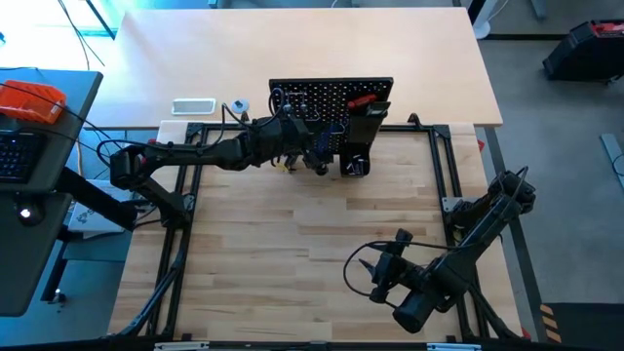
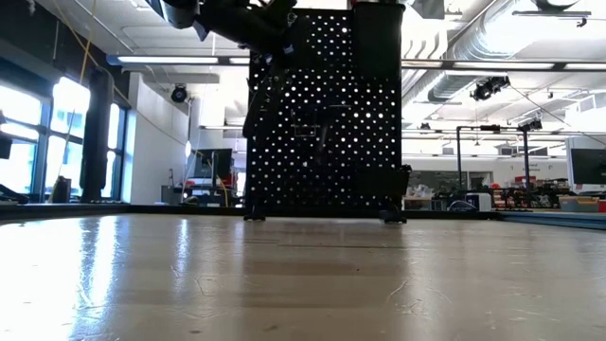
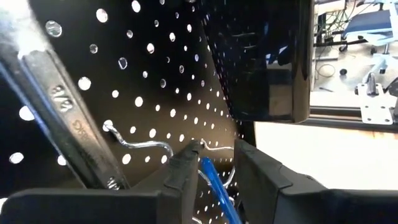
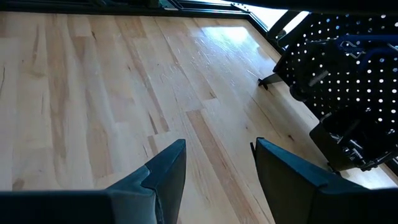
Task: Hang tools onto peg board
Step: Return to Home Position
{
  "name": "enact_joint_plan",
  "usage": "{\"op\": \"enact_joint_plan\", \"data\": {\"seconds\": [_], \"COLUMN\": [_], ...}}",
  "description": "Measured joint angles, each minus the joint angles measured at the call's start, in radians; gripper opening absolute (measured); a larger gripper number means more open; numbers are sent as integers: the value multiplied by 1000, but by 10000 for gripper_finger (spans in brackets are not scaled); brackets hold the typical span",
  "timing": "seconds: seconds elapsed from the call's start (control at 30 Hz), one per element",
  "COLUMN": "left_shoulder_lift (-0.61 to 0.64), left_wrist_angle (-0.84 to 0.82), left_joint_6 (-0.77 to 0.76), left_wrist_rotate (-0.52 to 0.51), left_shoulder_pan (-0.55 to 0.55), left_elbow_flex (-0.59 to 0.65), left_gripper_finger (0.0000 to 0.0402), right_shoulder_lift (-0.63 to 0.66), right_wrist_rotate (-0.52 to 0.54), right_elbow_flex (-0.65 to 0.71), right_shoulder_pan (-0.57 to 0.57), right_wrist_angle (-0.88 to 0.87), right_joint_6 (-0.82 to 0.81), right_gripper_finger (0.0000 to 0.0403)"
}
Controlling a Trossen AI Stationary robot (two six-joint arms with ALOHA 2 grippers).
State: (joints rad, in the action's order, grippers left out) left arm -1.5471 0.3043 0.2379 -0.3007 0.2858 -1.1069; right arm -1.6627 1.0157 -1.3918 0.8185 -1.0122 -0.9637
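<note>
Jaws: left gripper (image 3: 213,152) narrow, blue pick (image 3: 214,186) loose between, by peg board (image 1: 312,97) top middle | right gripper (image 4: 217,155) wide | blue pick looks thin, light; hold handle.

the peg board (image 1: 331,100) is standing at the far side of the counter (image 1: 292,224), the left end effector (image 1: 315,159) sitting just before it; the right end effector (image 1: 359,275) is hanging over the near right part, well apart.
</note>
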Motion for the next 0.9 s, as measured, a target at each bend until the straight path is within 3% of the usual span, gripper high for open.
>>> {"op": "enact_joint_plan", "data": {"seconds": [0.9], "left_shoulder_lift": [29], "left_wrist_angle": [-3], "left_joint_6": [47], "left_wrist_rotate": [-1], "left_shoulder_pan": [-108], "left_elbow_flex": [1], "left_gripper_finger": [100], "right_shoulder_lift": [-1], "right_wrist_rotate": [-2], "right_elbow_flex": [0], "right_shoulder_pan": [0], "right_wrist_angle": [0], "right_joint_6": [0], "right_gripper_finger": [185]}}
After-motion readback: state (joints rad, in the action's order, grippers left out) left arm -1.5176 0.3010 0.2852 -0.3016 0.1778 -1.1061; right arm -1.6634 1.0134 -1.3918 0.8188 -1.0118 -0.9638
